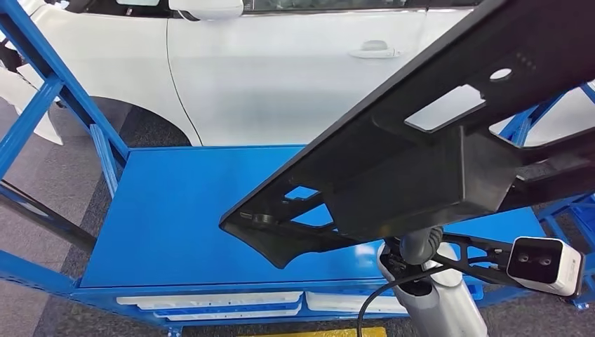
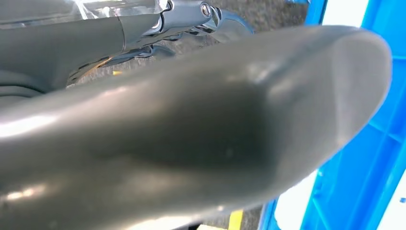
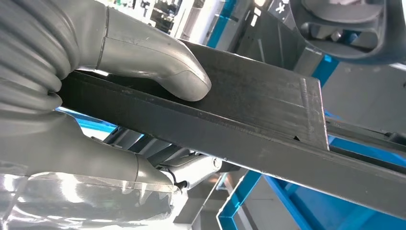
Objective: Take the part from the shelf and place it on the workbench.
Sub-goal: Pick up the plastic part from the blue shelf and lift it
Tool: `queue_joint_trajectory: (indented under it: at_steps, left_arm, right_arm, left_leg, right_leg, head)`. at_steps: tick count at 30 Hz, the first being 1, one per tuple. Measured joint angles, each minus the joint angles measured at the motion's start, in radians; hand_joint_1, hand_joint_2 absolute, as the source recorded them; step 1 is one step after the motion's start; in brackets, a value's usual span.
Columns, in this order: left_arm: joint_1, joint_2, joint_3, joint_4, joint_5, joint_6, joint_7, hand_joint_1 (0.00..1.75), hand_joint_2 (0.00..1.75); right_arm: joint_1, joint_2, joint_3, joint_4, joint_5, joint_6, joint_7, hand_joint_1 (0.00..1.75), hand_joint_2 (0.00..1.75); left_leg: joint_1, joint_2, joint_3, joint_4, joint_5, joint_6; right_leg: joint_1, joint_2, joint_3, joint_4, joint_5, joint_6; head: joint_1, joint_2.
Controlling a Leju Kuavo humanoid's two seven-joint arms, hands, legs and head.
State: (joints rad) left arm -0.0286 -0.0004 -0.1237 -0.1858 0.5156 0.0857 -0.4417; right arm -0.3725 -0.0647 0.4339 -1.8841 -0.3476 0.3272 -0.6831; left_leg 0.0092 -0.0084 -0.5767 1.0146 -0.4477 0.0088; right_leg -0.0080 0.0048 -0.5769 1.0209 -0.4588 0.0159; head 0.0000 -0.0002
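Observation:
A long black plastic part (image 1: 421, 161) with several cut-outs hangs slanted over the blue workbench (image 1: 182, 210), its lower tip near the bench's middle. My right arm (image 1: 435, 295) rises from below and its hand is hidden behind the part. In the right wrist view my right hand (image 3: 95, 96) grips the part (image 3: 258, 120) at a flat edge, with the thumb (image 3: 158, 67) pressed on top and the fingers underneath. My left hand (image 2: 191, 143) appears in the left wrist view as a big grey thumb very close to the camera; how its fingers lie is unclear.
A white car (image 1: 281, 70) stands right behind the bench. Blue frame bars (image 1: 42, 105) rise at the left and more blue bars (image 1: 526, 123) at the right. White trays (image 1: 210, 300) sit under the bench's front edge. A blue frame (image 2: 364, 158) lies beside my left hand.

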Motion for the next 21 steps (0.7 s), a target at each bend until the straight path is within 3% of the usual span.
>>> queue_joint_trajectory:
  at_steps: [2, 4, 5, 8, 9, 10, 11, 13, 15, 18, 19, 21]
  left_arm:
    - [0.000, 0.000, 0.001, 0.000, -0.001, 0.002, 0.004, 0.00, 0.00]
    - [-0.001, 0.001, 0.001, 0.000, -0.002, 0.002, 0.010, 0.00, 0.00]
    - [-0.001, 0.001, 0.001, 0.000, -0.002, 0.002, 0.015, 0.00, 0.00]
    - [-0.001, 0.002, 0.001, 0.000, -0.003, 0.005, 0.035, 0.00, 0.00]
    - [-0.001, 0.002, 0.001, 0.000, -0.003, 0.006, 0.040, 0.00, 0.00]
    - [-0.002, 0.003, 0.001, 0.000, -0.003, 0.007, 0.045, 0.00, 0.00]
    - [-0.002, 0.003, 0.001, 0.000, -0.003, 0.008, 0.049, 0.00, 0.00]
    - [-0.005, 0.004, 0.001, 0.000, -0.003, 0.006, 0.059, 0.00, 0.00]
    - [-0.008, 0.005, 0.001, 0.000, -0.003, 0.005, 0.075, 0.00, 0.00]
    - [-0.006, 0.004, 0.001, 0.000, -0.003, 0.008, 0.103, 0.00, 0.00]
    - [-0.006, 0.003, 0.001, 0.000, -0.003, 0.009, 0.109, 0.00, 0.00]
    - [-0.007, 0.002, 0.001, 0.000, -0.003, 0.012, 0.118, 0.00, 0.00]
  right_arm:
    - [0.007, -0.005, 0.008, 0.006, 0.034, -0.003, 0.000, 1.75, 1.75]
    - [0.013, -0.019, 0.025, 0.018, 0.052, 0.000, -0.002, 1.75, 1.75]
    - [0.014, -0.027, 0.032, 0.023, 0.052, 0.009, -0.002, 1.75, 1.75]
    - [0.015, -0.039, 0.038, 0.035, 0.040, 0.036, -0.002, 1.75, 1.75]
    - [0.015, -0.042, 0.039, 0.038, 0.035, 0.039, -0.002, 1.75, 1.75]
    - [0.015, -0.045, 0.040, 0.041, 0.031, 0.038, -0.002, 1.75, 1.75]
    - [0.014, -0.048, 0.041, 0.044, 0.026, 0.035, -0.002, 1.75, 1.75]
    - [0.012, -0.056, 0.043, 0.046, 0.011, 0.022, -0.002, 1.75, 1.75]
    - [0.011, -0.063, 0.044, 0.045, 0.004, 0.015, -0.003, 1.75, 1.75]
    - [0.015, -0.066, 0.042, 0.036, 0.013, 0.021, -0.003, 1.75, 1.75]
    - [0.015, -0.066, 0.041, 0.031, 0.015, 0.024, -0.003, 1.75, 1.75]
    - [0.015, -0.066, 0.040, 0.022, 0.016, 0.027, -0.002, 1.75, 1.75]
  left_leg:
    - [0.000, 0.000, -0.006, -0.001, 0.006, -0.012]
    - [0.001, 0.001, -0.014, 0.016, -0.015, -0.022]
    - [0.002, 0.002, -0.028, 0.050, -0.043, -0.026]
    - [0.004, 0.003, -0.094, 0.234, -0.148, -0.031]
    - [0.005, 0.003, -0.102, 0.270, -0.160, -0.032]
    - [0.004, 0.003, -0.093, 0.270, -0.154, -0.031]
    - [0.004, 0.003, -0.063, 0.229, -0.132, -0.029]
    - [0.003, 0.003, 0.020, 0.090, -0.085, -0.022]
    - [0.000, 0.002, 0.064, 0.007, -0.068, -0.014]
    - [-0.001, 0.003, 0.061, -0.006, -0.058, 0.000]
    - [0.001, 0.005, 0.060, -0.009, -0.050, 0.005]
    - [0.005, 0.010, 0.052, -0.013, -0.034, 0.015]
  right_leg:
    - [0.002, 0.001, -0.005, -0.006, 0.005, -0.011]
    - [-0.002, -0.002, -0.010, -0.013, 0.015, -0.025]
    - [-0.003, -0.004, -0.014, -0.017, 0.020, -0.032]
    - [0.002, -0.008, -0.030, -0.019, 0.031, -0.043]
    - [0.004, -0.008, -0.036, -0.018, 0.036, -0.043]
    - [0.005, -0.008, -0.040, -0.017, 0.040, -0.042]
    - [0.006, -0.008, -0.045, -0.015, 0.044, -0.040]
    - [0.009, -0.007, -0.052, -0.008, 0.049, -0.035]
    - [0.012, -0.007, -0.059, 0.000, 0.054, -0.026]
    - [0.011, -0.007, -0.063, 0.000, 0.063, -0.009]
    - [0.010, -0.006, -0.068, 0.010, 0.053, -0.002]
    - [0.005, -0.005, -0.098, 0.087, -0.007, 0.010]
  head:
    - [-0.001, 0.000]
    - [-0.001, 0.000]
    - [-0.002, 0.000]
    - [-0.003, 0.000]
    - [-0.003, 0.000]
    - [-0.004, 0.000]
    - [-0.003, 0.000]
    - [-0.004, 0.000]
    - [-0.003, 0.000]
    - [-0.003, 0.000]
    - [-0.002, 0.000]
    - [0.001, 0.000]
